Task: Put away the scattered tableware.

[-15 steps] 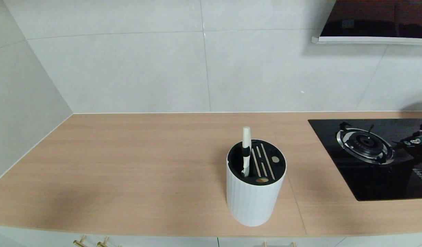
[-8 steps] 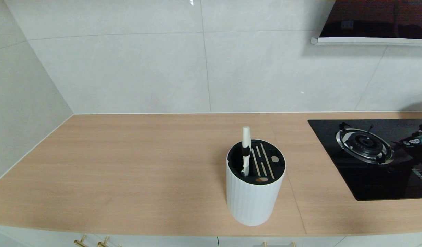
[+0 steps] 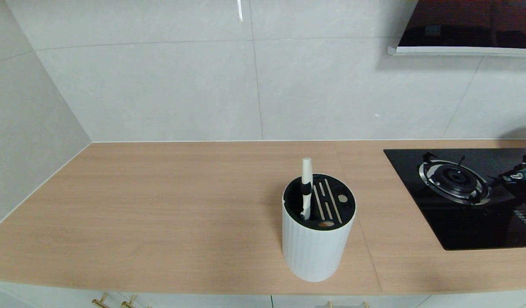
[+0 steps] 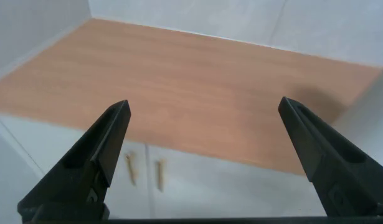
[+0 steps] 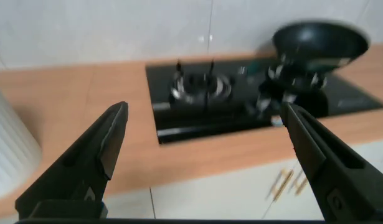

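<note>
Head view: white-handled utensil [image 3: 306, 171] stands in the ribbed holder [image 3: 315, 252] on the desk [image 3: 160, 214], stove [image 3: 459, 205] to the holder's right. Left gripper [image 4: 203, 106] and right gripper [image 5: 203, 109] fingers spread, empty.

Wide countertop [image 3: 160, 205] open left of utensil holder [image 3: 316, 252], white handle [image 3: 306, 171] jutting above it; gas hob [image 3: 459, 231] to right

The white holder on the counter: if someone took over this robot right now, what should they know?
Left gripper: open, holding nothing, in front of the counter edge.
Right gripper: open, holding nothing, in front of the counter near the stove.
Things: the white holder stands upright on the counter, left of the stove.
Done: one white-handled utensil stands in the holder.
Left: whether more tableware waits elsewhere cannot be told.
</note>
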